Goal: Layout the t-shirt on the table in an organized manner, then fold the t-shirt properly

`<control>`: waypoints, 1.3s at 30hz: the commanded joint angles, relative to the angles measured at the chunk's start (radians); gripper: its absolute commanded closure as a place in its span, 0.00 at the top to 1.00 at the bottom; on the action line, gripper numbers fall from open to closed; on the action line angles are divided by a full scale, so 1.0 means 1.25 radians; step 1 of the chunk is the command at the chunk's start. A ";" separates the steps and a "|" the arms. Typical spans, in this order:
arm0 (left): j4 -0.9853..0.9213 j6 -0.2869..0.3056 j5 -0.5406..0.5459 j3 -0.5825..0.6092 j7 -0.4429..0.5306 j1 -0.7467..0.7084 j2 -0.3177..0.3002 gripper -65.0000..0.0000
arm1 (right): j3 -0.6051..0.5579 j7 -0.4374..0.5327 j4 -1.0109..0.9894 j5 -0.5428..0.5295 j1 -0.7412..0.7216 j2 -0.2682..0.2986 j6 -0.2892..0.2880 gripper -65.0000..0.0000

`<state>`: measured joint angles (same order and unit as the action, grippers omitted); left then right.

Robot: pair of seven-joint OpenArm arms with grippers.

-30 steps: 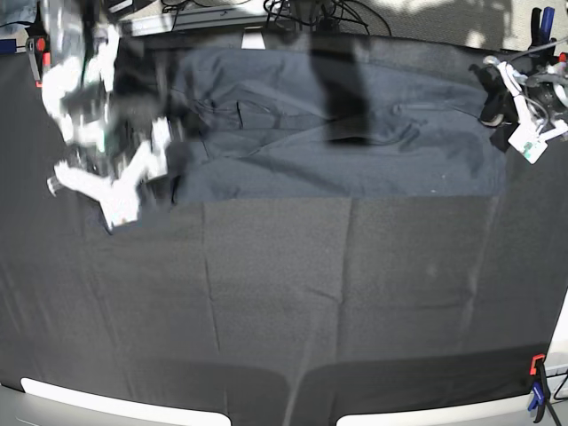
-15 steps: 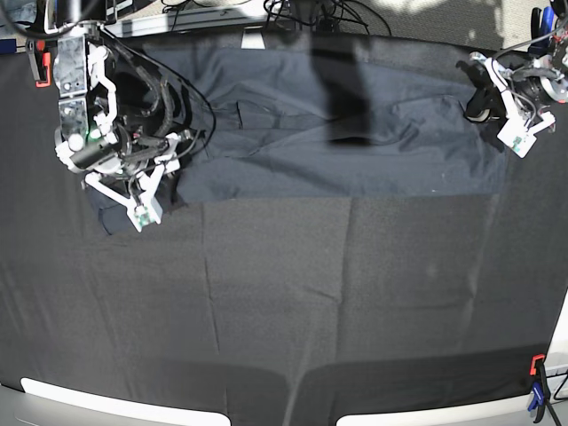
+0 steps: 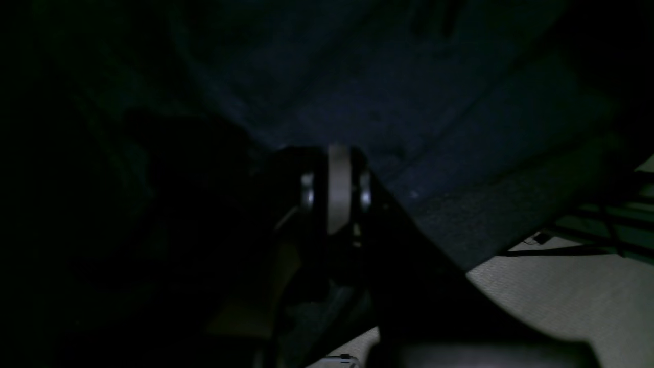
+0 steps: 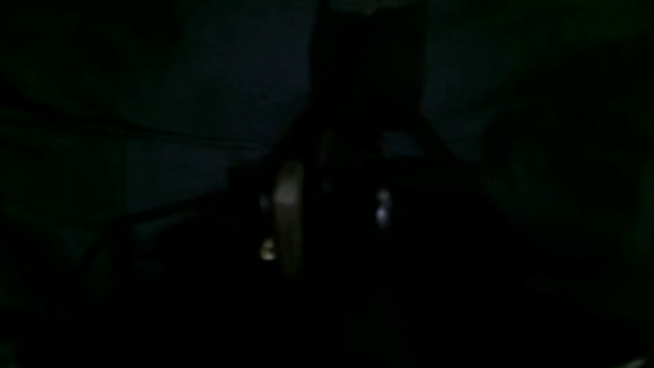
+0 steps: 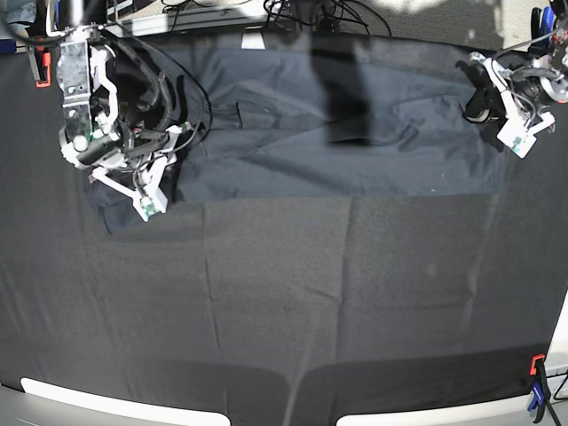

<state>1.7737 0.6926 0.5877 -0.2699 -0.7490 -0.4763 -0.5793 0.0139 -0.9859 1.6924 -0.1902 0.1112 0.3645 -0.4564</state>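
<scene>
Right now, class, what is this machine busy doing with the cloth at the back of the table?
A two-armed robot is laying out a dark grey t-shirt along the far side of the black-covered table. The left pincer is shut at the shirt's one end; whether it pinches fabric is unclear. The right pincer is down at the other end, where a sleeve lies rumpled. The shirt is wrinkled, and already doubled over lengthwise into a long strip.
</scene>
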 commanded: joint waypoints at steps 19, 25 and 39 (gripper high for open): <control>0.012 0.004 0.013 -0.008 0.013 0.000 -0.013 0.00 | 0.005 0.022 0.211 0.087 -0.021 0.013 0.000 0.00; 0.012 0.004 0.013 -0.008 0.013 0.000 -0.013 0.00 | 0.004 -0.010 0.211 0.040 -0.022 0.012 0.000 0.00; 0.012 0.004 0.013 -0.008 0.013 0.000 -0.013 0.00 | 0.004 -0.013 0.211 0.044 -0.022 0.012 0.000 0.00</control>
<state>1.7737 0.6926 0.5877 -0.2699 -0.7490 -0.4763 -0.5793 0.0143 -1.0149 1.9369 -0.1379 0.0998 0.3683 -0.4561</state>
